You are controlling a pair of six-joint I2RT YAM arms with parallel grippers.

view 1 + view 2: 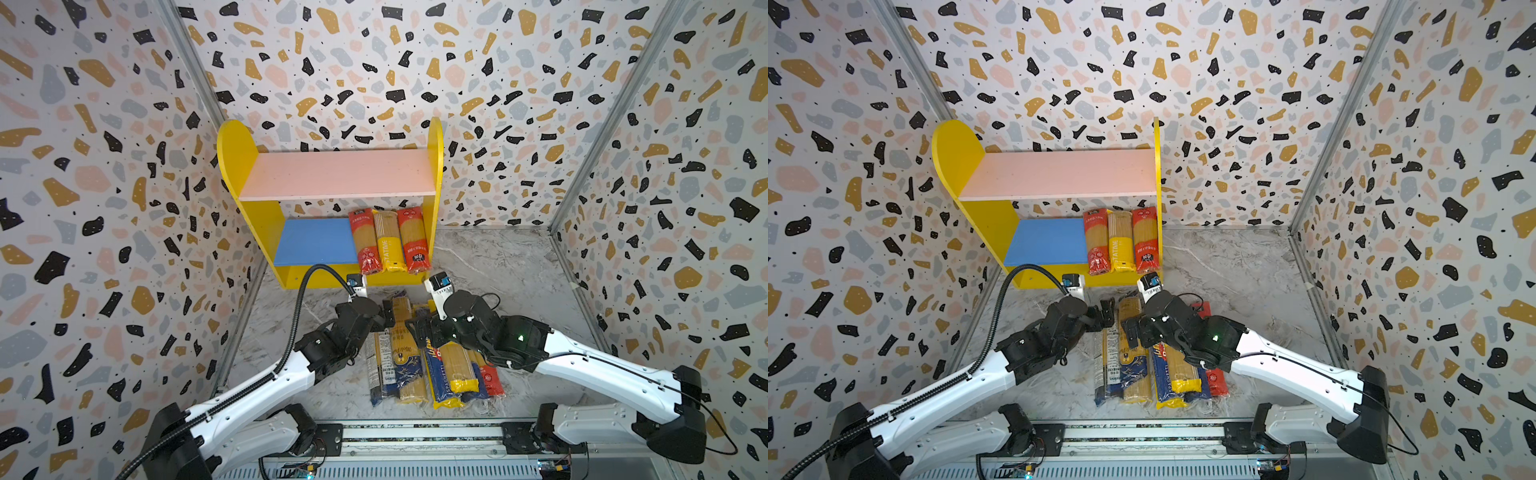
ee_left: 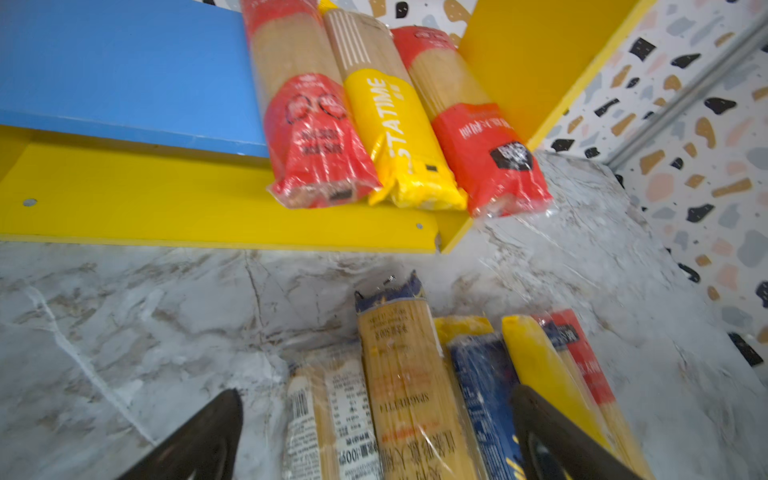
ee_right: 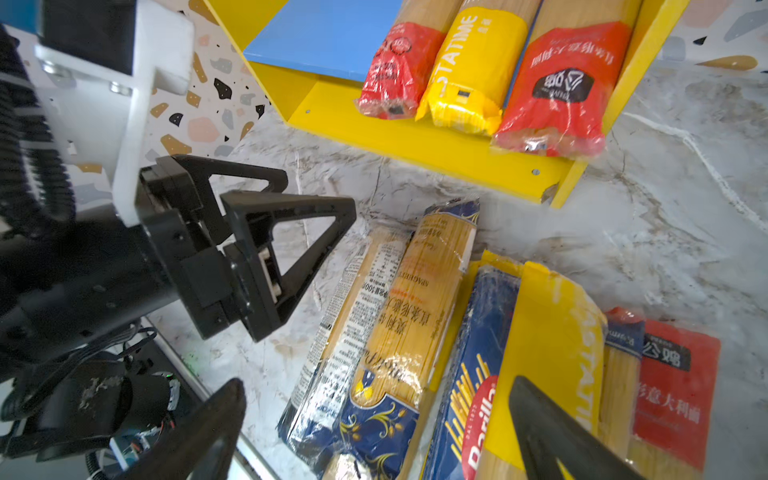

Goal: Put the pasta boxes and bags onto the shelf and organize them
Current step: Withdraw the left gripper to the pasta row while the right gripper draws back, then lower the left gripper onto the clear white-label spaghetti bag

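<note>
Both arms poised over the spaghetti heap; shelf part filled.

L to R: my left gripper hangs w/ fingers spread wide, holding nothing, above a navy-gold pack marked SPAGHETTI. My right gripper is likewise spread and bare, straddling the blue Barilla pack. The loose packs lie on the marble table in front of the shelf. Three more sit at the right end of its blue lower board: left red pack, yellow pack reading "STATIME", right red pack w/ Chinese text. Risks, imo: the grippers are near each other and could clash. Overlapping slick packs may lift in twos or slip. The shelved packs overhang the board edge, so a nudge could tip them.
</note>
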